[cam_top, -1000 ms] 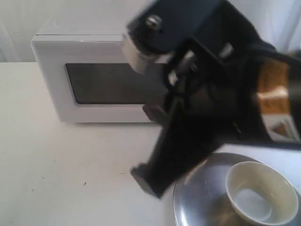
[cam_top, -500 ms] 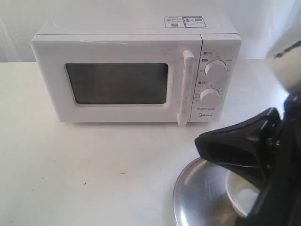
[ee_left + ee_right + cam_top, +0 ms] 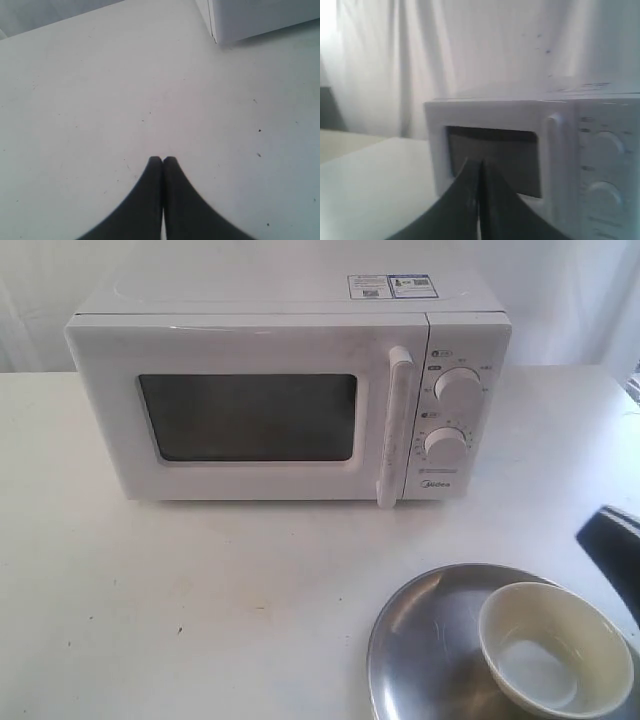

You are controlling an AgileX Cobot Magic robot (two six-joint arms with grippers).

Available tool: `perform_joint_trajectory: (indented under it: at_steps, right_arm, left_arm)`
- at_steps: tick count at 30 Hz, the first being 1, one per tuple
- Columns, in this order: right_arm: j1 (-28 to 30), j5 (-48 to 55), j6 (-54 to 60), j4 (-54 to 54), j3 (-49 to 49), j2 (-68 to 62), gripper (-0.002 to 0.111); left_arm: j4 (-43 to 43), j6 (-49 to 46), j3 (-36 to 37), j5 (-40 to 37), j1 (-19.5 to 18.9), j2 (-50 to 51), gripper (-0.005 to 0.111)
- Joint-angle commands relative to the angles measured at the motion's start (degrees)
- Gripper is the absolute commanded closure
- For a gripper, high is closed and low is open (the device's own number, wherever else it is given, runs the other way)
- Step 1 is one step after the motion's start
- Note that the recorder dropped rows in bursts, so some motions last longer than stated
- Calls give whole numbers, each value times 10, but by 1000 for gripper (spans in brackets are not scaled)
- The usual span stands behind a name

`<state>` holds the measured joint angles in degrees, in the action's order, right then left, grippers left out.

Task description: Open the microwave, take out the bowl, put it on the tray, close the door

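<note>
The white microwave [image 3: 290,390] stands at the back of the table with its door [image 3: 250,415] closed flush and the bar handle [image 3: 395,425] upright. Front right, the cream-white bowl [image 3: 555,660] sits upright on the steel tray [image 3: 425,640]. A dark part of my right arm [image 3: 612,550] shows at the right edge of the exterior view. My right gripper [image 3: 480,165] is shut and empty, facing the microwave [image 3: 530,145] from a distance. Over bare table, my left gripper [image 3: 162,160] is shut and empty, with a microwave corner [image 3: 250,20] beyond it.
A white curtain [image 3: 560,290] hangs behind the microwave. The white table [image 3: 180,600] stretches bare in front of and to the left of the microwave. Its right edge shows only at the back right.
The right arm, which filled the middle of the exterior view, has pulled away to the right edge, uncovering the closed door, the knobs and the bowl on the tray.
</note>
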<state>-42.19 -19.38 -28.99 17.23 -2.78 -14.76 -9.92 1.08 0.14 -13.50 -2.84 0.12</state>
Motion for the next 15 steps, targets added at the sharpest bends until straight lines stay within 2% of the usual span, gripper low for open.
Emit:
perform_joint_trajectory:
  at_steps: [1, 7, 15]
  right_arm:
    - [136, 53, -89, 40, 28, 72, 108]
    - [256, 111, -43, 43, 28, 93, 108]
    - [264, 259, -41, 24, 28, 100, 108]
  left_arm:
    - [4, 2, -1, 0, 1, -1, 107]
    - [4, 2, -1, 0, 1, -1, 107]
    - [4, 2, -1, 0, 1, -1, 107]
